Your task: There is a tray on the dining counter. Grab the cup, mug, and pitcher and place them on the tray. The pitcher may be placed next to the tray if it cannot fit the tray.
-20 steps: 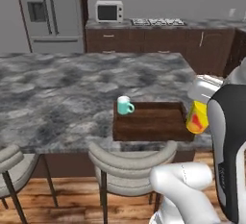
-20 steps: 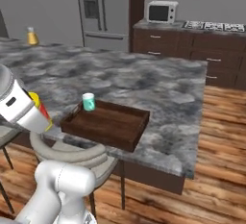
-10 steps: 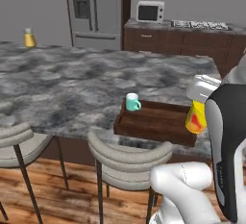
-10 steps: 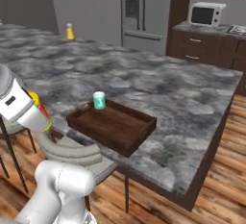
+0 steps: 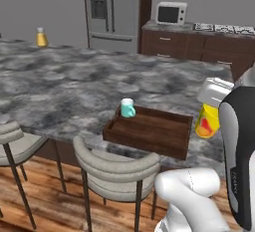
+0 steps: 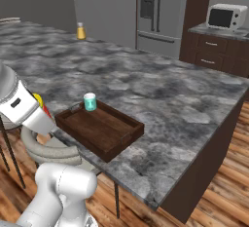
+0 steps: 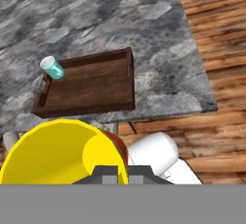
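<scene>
While the small yellow bottle stands far off at the left end of the dining counter, the mug sits upright in the far left corner of the tray, which lies at the near edge above a grey stool. To the right of the tray, lifted off the stone, hangs the cup, its red mark showing. The gripper has its fingers pressed tight on the cup's rim.
</scene>
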Robot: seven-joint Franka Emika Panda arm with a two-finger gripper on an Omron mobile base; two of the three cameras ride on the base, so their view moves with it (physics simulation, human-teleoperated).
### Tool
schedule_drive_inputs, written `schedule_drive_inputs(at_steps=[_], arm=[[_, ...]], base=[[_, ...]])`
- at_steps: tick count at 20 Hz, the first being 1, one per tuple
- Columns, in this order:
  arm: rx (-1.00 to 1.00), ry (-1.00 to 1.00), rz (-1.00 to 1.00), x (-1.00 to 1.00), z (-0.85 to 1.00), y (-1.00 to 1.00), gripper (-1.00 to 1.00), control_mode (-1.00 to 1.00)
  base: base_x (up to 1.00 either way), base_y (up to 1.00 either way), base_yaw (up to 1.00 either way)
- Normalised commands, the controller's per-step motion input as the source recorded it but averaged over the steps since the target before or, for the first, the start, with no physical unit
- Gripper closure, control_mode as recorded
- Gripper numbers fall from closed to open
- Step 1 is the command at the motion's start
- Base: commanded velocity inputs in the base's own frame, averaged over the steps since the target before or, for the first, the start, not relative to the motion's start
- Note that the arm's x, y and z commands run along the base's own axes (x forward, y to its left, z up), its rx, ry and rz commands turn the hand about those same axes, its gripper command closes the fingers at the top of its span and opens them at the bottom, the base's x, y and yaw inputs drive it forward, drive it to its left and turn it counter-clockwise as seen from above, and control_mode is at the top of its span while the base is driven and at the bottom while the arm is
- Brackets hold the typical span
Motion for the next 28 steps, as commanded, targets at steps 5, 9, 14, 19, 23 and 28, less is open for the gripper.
schedule_drive_inputs(at_steps=[5,9,14,19,23,28], arm=[[0.0,0.0,0.0,0.0,0.0,0.0,1.0,1.0],[0.0,0.0,0.0,0.0,0.0,0.0,1.0,1.0],[0.0,0.0,0.0,0.0,0.0,0.0,1.0,1.0],[0.15,0.12,0.17,1.0,-0.03,0.0,1.0,-1.0],[0.03,0.1,0.03,0.93,-0.21,0.4,1.0,-1.0],[-0.06,0.11,0.0,0.79,-0.3,0.5,1.0,-1.0]], base=[[1.0,-0.07,0.29],[1.0,-0.1,0.14],[1.0,-0.14,0.22],[0.0,0.0,0.0],[0.0,0.0,0.0],[0.0,0.0,0.0]])
